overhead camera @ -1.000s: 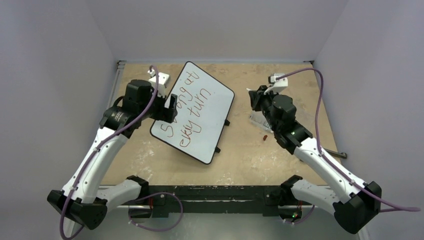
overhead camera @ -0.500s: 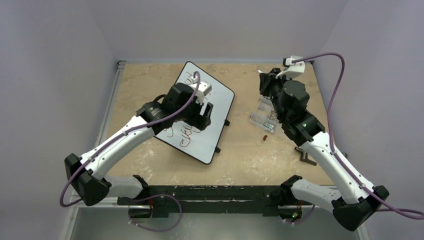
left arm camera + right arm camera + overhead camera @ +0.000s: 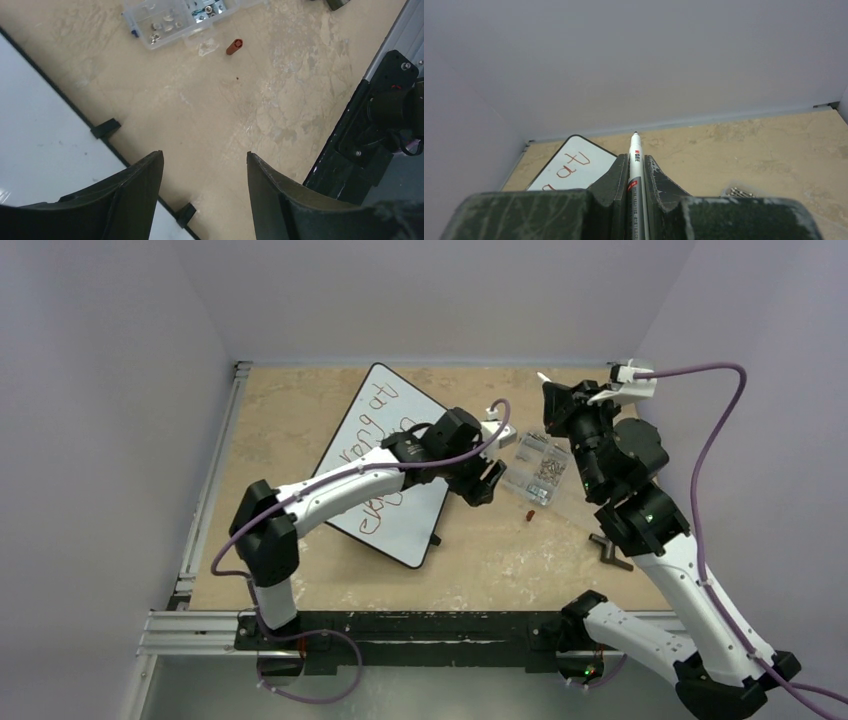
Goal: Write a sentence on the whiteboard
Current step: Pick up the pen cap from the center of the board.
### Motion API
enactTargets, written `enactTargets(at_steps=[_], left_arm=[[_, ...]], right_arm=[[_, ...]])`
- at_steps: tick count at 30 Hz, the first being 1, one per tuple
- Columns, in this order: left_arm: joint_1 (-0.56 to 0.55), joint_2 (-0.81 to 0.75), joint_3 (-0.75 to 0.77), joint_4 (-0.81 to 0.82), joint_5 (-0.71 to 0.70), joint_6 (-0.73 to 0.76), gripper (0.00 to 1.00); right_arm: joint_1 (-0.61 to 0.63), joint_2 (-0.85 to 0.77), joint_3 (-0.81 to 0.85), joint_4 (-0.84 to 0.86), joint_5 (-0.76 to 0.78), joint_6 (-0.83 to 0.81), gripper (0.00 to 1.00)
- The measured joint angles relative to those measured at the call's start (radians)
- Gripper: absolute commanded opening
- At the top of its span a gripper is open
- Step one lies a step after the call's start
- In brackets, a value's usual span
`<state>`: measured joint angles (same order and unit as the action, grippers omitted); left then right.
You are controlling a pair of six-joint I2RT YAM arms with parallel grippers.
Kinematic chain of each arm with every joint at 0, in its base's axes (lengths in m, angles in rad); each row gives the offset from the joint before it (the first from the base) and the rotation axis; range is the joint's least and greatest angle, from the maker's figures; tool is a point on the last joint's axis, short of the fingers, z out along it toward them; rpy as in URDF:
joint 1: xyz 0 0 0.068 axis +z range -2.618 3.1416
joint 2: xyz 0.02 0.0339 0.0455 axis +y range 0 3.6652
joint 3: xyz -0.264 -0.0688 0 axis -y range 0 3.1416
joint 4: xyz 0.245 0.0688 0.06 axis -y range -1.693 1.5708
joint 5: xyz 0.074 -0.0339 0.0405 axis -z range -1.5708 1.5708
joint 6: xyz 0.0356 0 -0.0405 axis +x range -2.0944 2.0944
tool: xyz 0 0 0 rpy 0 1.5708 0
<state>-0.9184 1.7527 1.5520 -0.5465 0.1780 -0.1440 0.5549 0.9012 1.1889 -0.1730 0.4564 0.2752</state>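
The whiteboard lies tilted on the tan table, left of centre. The sentence runs across it in reddish-brown slanted letters, partly hidden under my left arm. My left gripper hangs just past the board's right edge. It is open over bare table, with nothing between its fingers, and the board's edge lies to its left. My right gripper is raised at the back right, shut on a white marker pen whose tip points toward the back wall. The board's far corner shows there with a few letters.
A clear plastic box of metal bits sits right of the board. A small red-brown cap lies on the table just in front of it. A dark small object rests by the right arm. Walls close in the back and both sides.
My left arm swung right from the board's left side, across it, to beyond its right edge, its jaws narrowing. My right arm drew back and up to the right, keeping the marker.
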Motion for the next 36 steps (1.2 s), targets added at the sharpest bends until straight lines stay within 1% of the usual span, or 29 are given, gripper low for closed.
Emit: enactTargets(at_steps=[7, 12, 18, 25, 36], left_arm=[[-0.048, 0.198, 0.164, 0.002, 0.064, 0.058, 0.53], [-0.069, 0.319, 0.274, -0.019, 0.088, 0.097, 0.50], [-0.086, 0.436, 0.366, -0.039, 0.097, 0.133, 0.49], [-0.096, 0.521, 0.421, -0.035, 0.106, 0.139, 0.49], [-0.111, 0.612, 0.527, -0.006, 0.126, 0.139, 0.49]], right_arm=[[0.000, -0.038, 0.013, -0.002, -0.015, 0.002, 0.00], [0.000, -0.040, 0.013, -0.024, -0.032, 0.011, 0.00], [0.000, -0.061, 0.013, -0.055, -0.037, 0.024, 0.00], [0.000, -0.085, 0.013, -0.060, -0.039, 0.031, 0.00], [0.000, -0.084, 0.013, -0.084, -0.048, 0.032, 0.00]])
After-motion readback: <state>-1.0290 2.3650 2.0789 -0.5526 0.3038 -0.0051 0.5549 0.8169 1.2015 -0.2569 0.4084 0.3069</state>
